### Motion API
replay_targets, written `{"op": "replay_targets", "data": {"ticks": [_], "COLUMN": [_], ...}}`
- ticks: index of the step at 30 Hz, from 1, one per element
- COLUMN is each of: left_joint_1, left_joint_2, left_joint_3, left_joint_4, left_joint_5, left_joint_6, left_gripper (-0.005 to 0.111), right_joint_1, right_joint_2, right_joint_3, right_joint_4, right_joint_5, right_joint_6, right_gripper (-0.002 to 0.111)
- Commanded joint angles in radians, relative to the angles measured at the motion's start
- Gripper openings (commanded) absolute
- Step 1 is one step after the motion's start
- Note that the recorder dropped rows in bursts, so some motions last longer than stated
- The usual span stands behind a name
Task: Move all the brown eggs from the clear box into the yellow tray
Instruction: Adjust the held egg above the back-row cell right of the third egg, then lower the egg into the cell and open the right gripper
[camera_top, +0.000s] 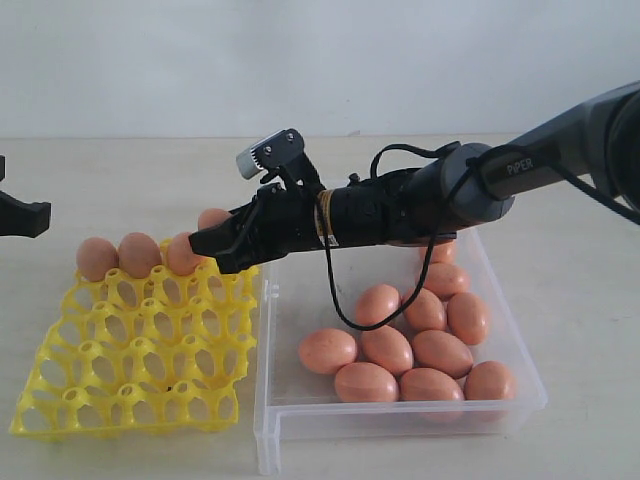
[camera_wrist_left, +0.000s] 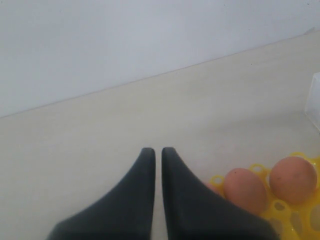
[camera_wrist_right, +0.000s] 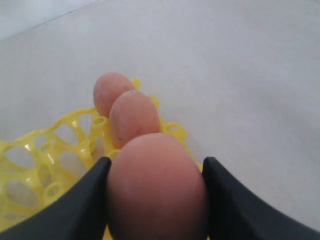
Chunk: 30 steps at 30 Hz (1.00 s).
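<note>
The held egg (camera_wrist_right: 156, 187) fills the foreground of my right wrist view. It is pinched at its widest part between the two dark fingers of my right gripper (camera_wrist_right: 155, 165), which stand wide apart with one pad on each flank. The egg's underside is out of view, so I cannot tell whether it already rests in a cup.

Just beyond the fingertips, two seated eggs (camera_wrist_right: 134, 117) stand in line along the far row of the yellow tray (camera_wrist_right: 45, 160). In the exterior view, the nearer rows of the tray show only open cups. The clear box (camera_top: 400, 425) lies just beside the tray and holds a cluster of brown eggs (camera_top: 387, 348) waiting to be moved.

My left gripper (camera_wrist_left: 157, 150) is pressed together on nothing. It hovers over the bare table (camera_wrist_left: 75, 150), off the tray's outer side.

Procedure for this step, as I judge it:
1. Centre the egg over the next free cup in the far row, clear of its neighbour.
2. Lower it straight down until the cup takes the weight. Do not force it against the raised pegs.
3. Spread the fingers only as far as release requires, so neither pad nudges a seated egg.
4. Withdraw upward before swinging back to the box. A sideways exit could roll the egg out.
</note>
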<state>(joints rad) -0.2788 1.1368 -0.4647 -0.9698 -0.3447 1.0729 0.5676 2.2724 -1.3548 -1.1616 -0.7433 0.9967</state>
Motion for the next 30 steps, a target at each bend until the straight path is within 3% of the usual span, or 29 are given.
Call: {"op": "replay_targets", "data": {"ticks": [1, 5, 10, 24, 30], "left_joint_1": [0.002, 0.002, 0.002, 0.002, 0.002], "left_joint_2": [-0.003, -0.003, -0.003, -0.003, -0.003], "left_joint_3": [0.005, 0.005, 0.005, 0.005, 0.005], "left_joint_4": [-0.009, -0.009, -0.009, -0.009, -0.009], "left_joint_5": [-0.003, -0.003, -0.001, 0.001, 0.001], "left_joint_6": [-0.002, -0.002, -0.002, -0.002, -0.002], "left_gripper": [0.004, 0.004, 0.004, 0.004, 0.004], "right_joint_1": [0.000, 0.000, 0.000, 0.000, 0.000], "right_joint_2": [0.022, 0.022, 0.022, 0.012, -0.089], "right_joint_3": [0.017, 0.017, 0.017, 0.017, 0.017], "right_joint_4": [-0.028, -0.024, 0.003, -0.006, -0.196], "right_joint_5": [0.061, 0.065, 0.085, 0.085, 0.140], "right_joint_6": [0.022, 0.022, 0.029, 0.042, 0.104], "right_gripper": [0.041, 0.042, 0.058, 0.058, 0.056]}}
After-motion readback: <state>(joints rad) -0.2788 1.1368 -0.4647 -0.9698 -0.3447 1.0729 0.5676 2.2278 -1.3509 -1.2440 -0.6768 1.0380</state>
